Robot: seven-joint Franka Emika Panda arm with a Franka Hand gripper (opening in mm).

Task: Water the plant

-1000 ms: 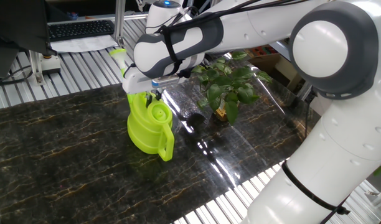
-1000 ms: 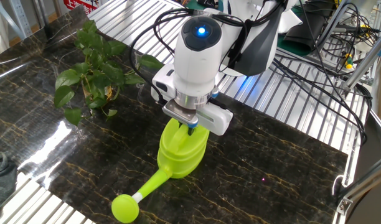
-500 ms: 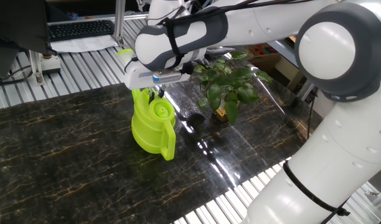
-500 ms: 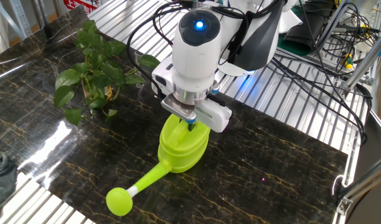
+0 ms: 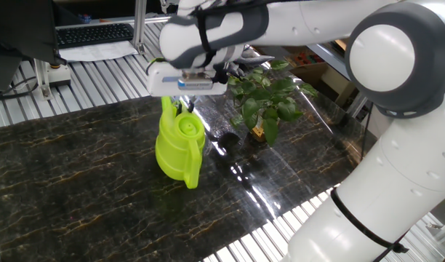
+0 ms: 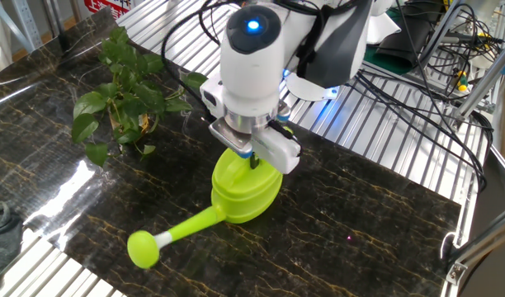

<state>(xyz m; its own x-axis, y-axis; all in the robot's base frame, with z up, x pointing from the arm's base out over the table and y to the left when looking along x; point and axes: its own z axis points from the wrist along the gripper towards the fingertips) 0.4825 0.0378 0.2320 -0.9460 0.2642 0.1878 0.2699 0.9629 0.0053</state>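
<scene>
— How is the claw [image 6: 252, 158] seen to be set?

— It is pointed straight down from the white arm [image 5: 295, 29], and its fingers are closed narrow on the handle at the top of the lime-green watering can [image 6: 246, 191]. The handle itself is mostly hidden by the claw body in only one of the views.

— And the can, how is it laid out?

— Its round body is seen just under the claw, over the dark marbled desk [image 6: 376, 214]; whether the base is touching the desk cannot be told. Its long axis is given by the spout [image 6: 186, 229], which is stretched out low from the body and is ended in a round rose [image 6: 142, 249]. In the other fixed view that spout is pointed toward the near-left desk edge, not at the plant.

— Where is the plant found?

— The plant [image 6: 120, 95] is stood on the desk toward the far left in that same view, apart from the can. Its broad dark green leaves are spread on thin stems, roughly upright. In the one fixed view, the plant [image 5: 270, 98] is seen just beyond the can [image 5: 180, 145], and a yellow-orange tag [image 5: 258, 134] is shown near its base.

— Anything past the desk?

— A ribbed metal surface [image 6: 376, 124] is seen around the desk, and a keyboard [image 5: 95, 33] lies behind.
</scene>
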